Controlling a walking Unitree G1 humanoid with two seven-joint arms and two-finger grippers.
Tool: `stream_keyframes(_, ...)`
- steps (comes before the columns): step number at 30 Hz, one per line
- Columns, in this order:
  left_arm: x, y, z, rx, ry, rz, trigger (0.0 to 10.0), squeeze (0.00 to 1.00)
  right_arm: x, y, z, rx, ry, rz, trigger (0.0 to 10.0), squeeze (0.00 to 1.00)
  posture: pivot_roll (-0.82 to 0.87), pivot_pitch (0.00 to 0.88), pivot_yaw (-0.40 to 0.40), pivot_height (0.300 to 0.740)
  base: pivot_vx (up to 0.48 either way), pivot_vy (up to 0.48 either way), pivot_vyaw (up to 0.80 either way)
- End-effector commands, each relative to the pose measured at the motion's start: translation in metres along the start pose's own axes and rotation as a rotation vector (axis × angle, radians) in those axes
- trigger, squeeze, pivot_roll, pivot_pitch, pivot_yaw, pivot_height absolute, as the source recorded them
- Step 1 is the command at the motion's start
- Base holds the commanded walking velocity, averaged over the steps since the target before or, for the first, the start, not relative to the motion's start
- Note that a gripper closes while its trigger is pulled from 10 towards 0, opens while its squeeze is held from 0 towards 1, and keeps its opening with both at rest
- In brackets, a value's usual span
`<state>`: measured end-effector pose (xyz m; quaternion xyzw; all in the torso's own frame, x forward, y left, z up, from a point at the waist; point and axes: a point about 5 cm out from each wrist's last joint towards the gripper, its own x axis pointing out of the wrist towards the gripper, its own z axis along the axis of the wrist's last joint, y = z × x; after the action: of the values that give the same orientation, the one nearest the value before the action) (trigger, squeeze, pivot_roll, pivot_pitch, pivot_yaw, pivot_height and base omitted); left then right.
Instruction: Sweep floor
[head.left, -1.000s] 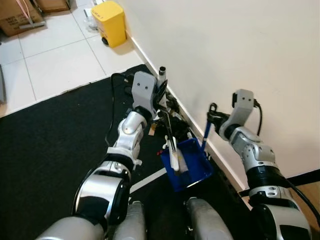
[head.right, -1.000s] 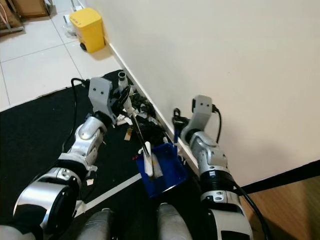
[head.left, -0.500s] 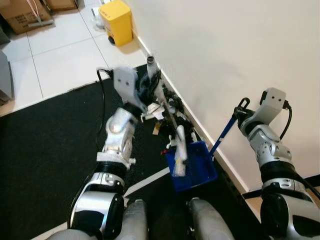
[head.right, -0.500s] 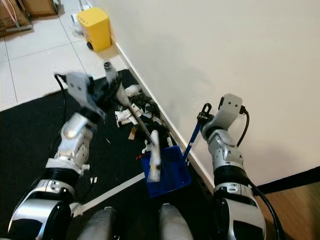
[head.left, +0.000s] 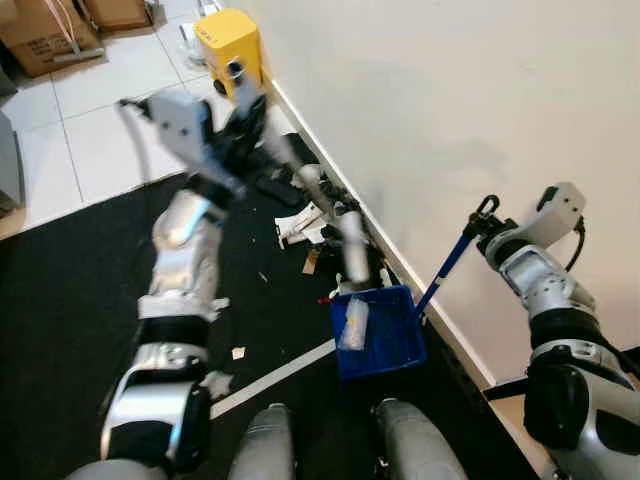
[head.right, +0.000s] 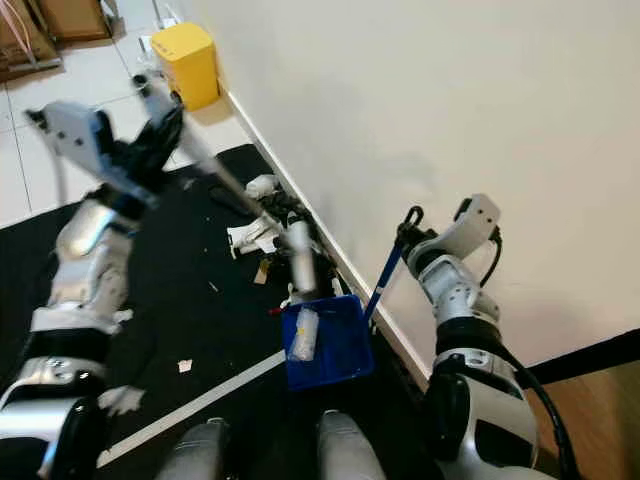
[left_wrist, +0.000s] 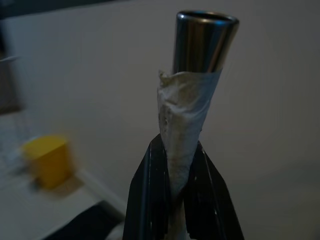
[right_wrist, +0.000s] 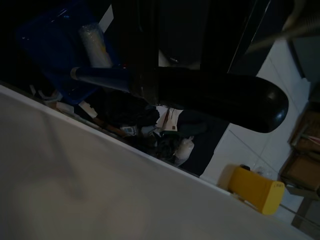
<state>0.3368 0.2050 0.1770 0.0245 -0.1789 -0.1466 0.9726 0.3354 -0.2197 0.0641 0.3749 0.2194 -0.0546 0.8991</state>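
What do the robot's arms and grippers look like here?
Both arms are shiny silver segments with black joints. The left arm has white bands and a black cable; the right arm too carries a black cable. Each wrist has a grey camera box. The left gripper has long black fingers.

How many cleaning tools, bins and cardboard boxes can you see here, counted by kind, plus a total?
Brooms: 1, broom held in left gripper
Dustpans: 1, blue dustpan whose handle is at right gripper
Yellow bins: 1, yellow bin
Cardboard boxes: 2, cardboard boxes
Total: 5
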Motion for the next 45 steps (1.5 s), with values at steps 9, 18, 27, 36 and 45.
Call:
stream_keyframes(9,-0.009,0.018,0.006,0.085,0.021,0.006,10.0,0.00,-0.002,0.011,-0.060,0.357,0.319,0.129,10.0,0.00,0.03,0.078,0.012,0.740,0.000,0.000,0.00)
stream_keyframes(18,-0.019,0.014,-0.003,0.090,0.063,-0.013,10.0,0.00,-0.001,0.029,-0.045,0.394,0.318,0.226,10.0,0.00,0.03,0.074,0.012,0.740,0.000,0.000,0.00)
stream_keyframes(27,-0.018,0.010,-0.002,0.082,0.054,-0.023,10.0,0.00,0.001,0.034,-0.033,0.278,0.276,0.248,10.0,0.00,0.03,0.072,0.007,0.740,0.000,0.000,0.00)
stream_keyframes(36,-0.018,0.026,0.002,0.145,0.062,0.007,10.0,0.00,0.000,0.035,-0.034,0.277,0.268,0.272,10.0,0.00,0.04,0.065,0.010,0.740,0.000,0.000,0.00)
stream_keyframes(45,-0.020,0.042,0.009,0.220,0.093,0.003,10.0,0.00,0.001,0.028,-0.033,0.184,0.245,0.247,10.0,0.00,0.04,0.058,0.009,0.740,0.000,0.000,0.00)
